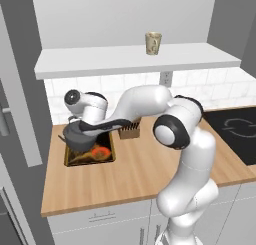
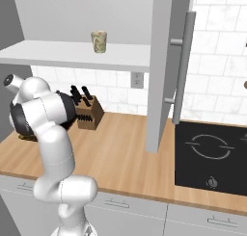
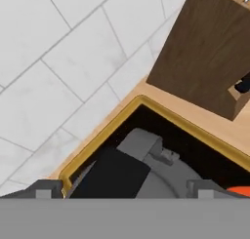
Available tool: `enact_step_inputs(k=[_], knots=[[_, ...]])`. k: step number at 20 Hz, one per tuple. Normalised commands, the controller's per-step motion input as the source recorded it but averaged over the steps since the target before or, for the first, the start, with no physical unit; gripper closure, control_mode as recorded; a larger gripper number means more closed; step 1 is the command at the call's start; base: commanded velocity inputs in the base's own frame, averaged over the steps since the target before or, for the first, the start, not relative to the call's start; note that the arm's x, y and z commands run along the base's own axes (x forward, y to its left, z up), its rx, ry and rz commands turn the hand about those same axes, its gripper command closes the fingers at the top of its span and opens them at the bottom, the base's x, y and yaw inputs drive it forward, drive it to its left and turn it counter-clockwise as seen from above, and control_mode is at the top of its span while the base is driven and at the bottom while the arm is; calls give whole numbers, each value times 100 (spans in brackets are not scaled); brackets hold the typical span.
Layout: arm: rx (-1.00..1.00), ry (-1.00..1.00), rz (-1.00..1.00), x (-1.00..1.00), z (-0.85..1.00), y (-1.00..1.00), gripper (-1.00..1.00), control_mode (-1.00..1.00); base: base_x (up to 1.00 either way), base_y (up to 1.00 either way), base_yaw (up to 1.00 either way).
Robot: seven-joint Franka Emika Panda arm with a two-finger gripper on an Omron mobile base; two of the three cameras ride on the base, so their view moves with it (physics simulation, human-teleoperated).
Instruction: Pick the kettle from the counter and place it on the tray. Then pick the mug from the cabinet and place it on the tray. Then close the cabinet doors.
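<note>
Kettle (image 1: 76, 134) partly behind the arm; tray (image 1: 111, 150) partly under it.

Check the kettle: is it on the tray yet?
On the tray. The kettle sits upright inside the tray, over its patterned floor; the hand view shows its handle within the tan rim.

White marble-look wall tiles (image 1: 210, 86) with thin grey seams cover the wall behind the light wooden bench (image 1: 135, 174). A wall socket (image 2: 137, 79) sits in the tiles. A black induction hob (image 2: 210, 155) is set into the bench surface, with white drawer fronts (image 1: 100, 219) below. A wooden knife block (image 3: 210, 52) stands beside the hand, against the tiles. The lighting is flat and even.
</note>
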Motion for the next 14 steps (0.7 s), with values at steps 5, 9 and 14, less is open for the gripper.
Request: enact_step_inputs(k=[5, 9, 14], knots=[[-2, -5, 3, -3, 10, -5, -100, -100, 0, 0, 0], [0, -2, 8, -2, 18, 0, -100, -100, 0, 0, 0], [0, -4, 10, -6, 18, 0, -100, -100, 0, 0, 0]])
